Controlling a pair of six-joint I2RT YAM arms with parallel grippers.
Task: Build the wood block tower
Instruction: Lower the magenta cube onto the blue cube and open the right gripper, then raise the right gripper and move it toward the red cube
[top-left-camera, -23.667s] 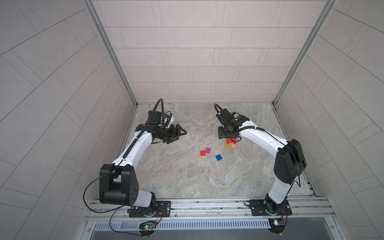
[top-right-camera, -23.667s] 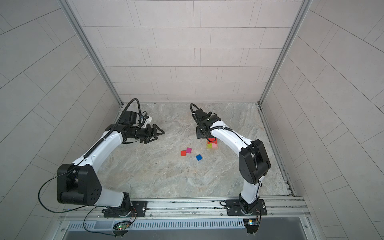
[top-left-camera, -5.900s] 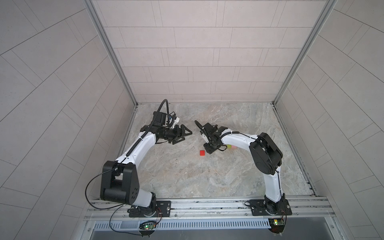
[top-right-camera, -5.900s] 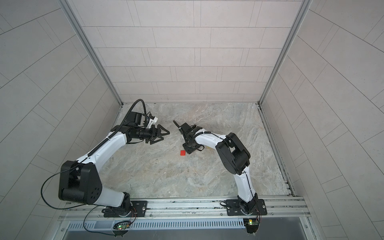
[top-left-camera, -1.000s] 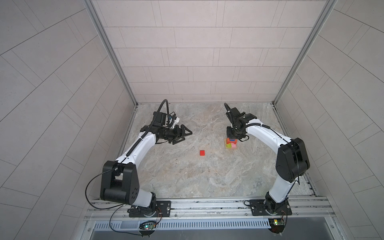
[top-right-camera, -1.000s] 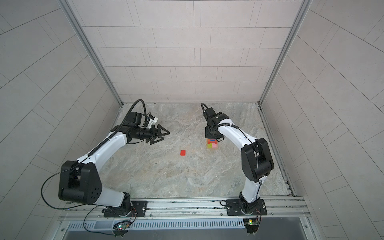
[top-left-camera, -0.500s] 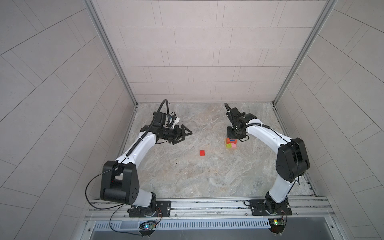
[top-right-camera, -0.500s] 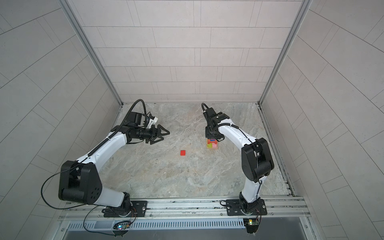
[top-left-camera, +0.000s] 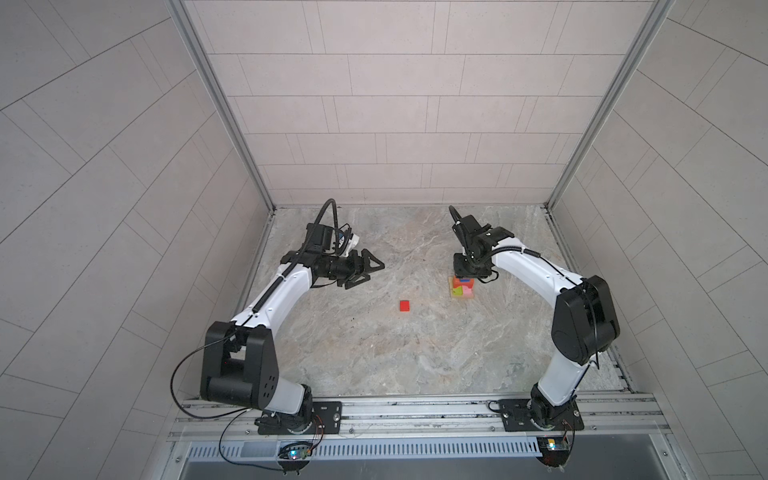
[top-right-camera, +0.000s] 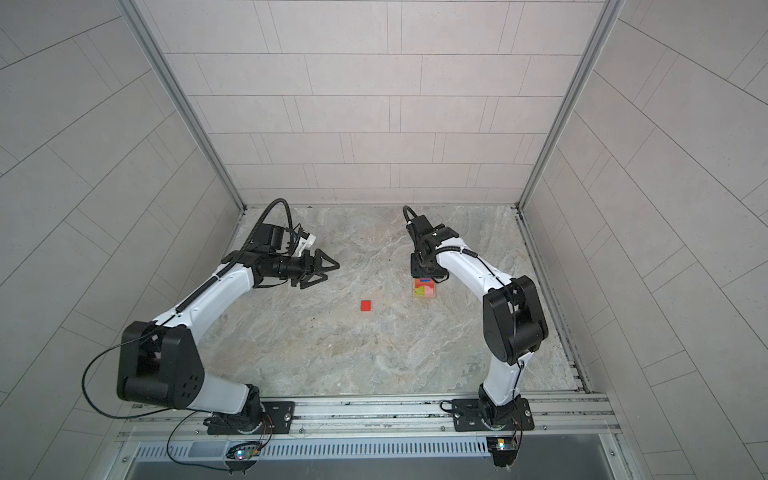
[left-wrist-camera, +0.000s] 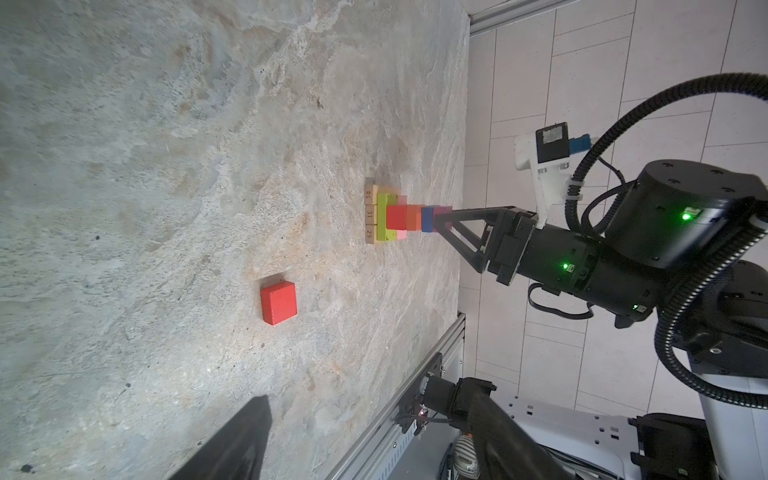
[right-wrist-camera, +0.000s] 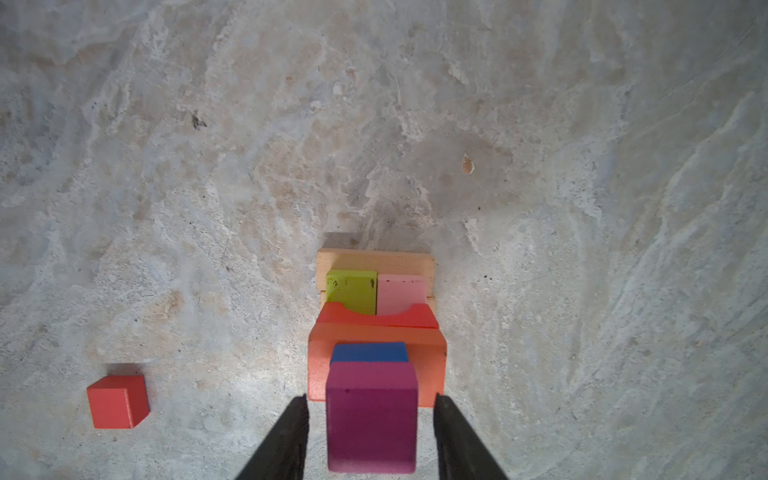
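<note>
Since a second ago the right gripper (right-wrist-camera: 370, 401) has parted its jaws. They now stand narrowly open either side of the magenta cube (right-wrist-camera: 372, 419), with a gap on each side, gripping nothing. The left gripper (top-left-camera: 365, 274) hangs wide and empty at the far left. The wood block tower (top-left-camera: 461, 287) stands right of centre, directly under the right gripper, with the magenta cube topmost on the blue cube (right-wrist-camera: 369, 352). A loose red cube (top-left-camera: 405, 306) lies left of the tower, well apart.

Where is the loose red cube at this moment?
In both top views the red cube lies alone on the tabletop near the middle, left of the wood block tower and apart from it.
</note>
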